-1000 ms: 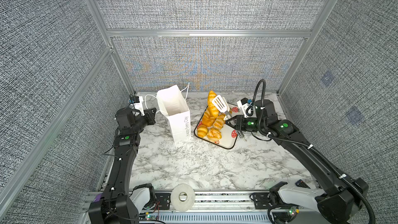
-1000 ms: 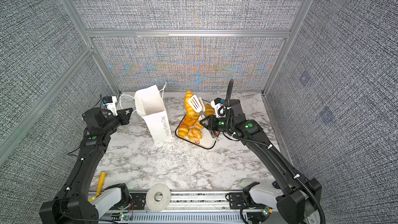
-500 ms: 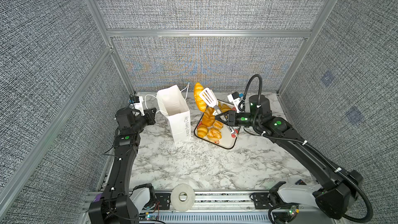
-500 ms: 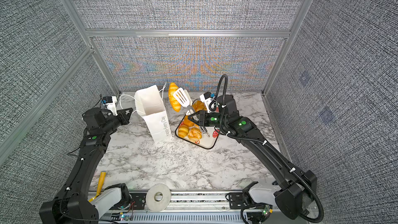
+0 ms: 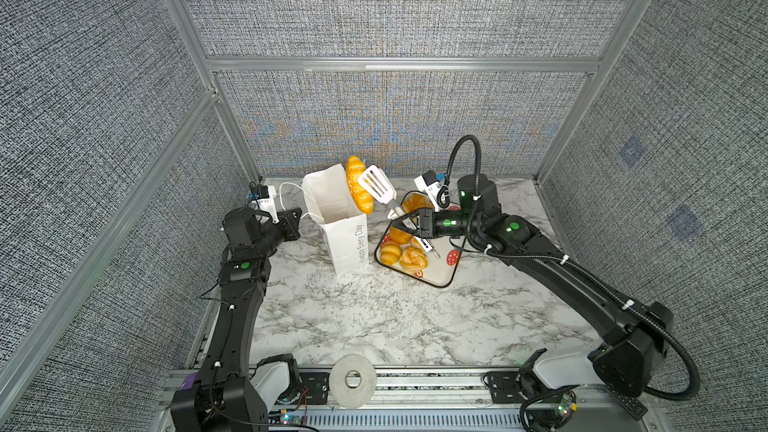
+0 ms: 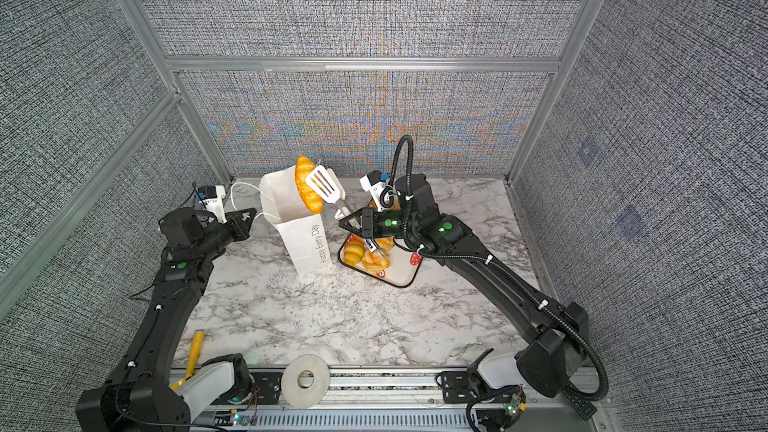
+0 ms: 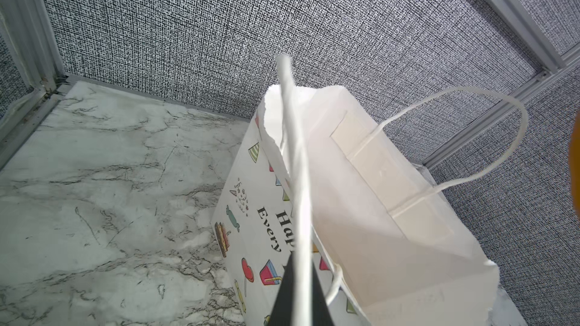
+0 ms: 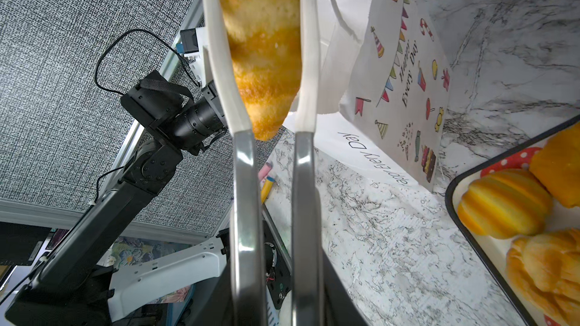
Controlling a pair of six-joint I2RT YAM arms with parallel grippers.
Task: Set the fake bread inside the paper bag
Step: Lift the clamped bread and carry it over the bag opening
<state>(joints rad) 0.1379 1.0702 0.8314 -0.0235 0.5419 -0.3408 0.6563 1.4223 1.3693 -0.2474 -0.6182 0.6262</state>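
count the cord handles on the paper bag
2: one handle is pinched in the left gripper, the other handle loops free from the paper bag's opposite wall.

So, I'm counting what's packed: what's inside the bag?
Inside the bag only bare white walls show, no bread. Its bottom is out of sight, and in a top view the raised loaf covers part of the mouth.

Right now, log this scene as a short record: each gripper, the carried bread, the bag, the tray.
left gripper: shut on the bag's cord handle
right gripper: shut on the tongs, at their metal handles
long loaf: clamped between the tongs' white heads, aloft at the bag's mouth, not yet inside
paper bag: upright, mouth open
tray: beside the bag, several rolls on it
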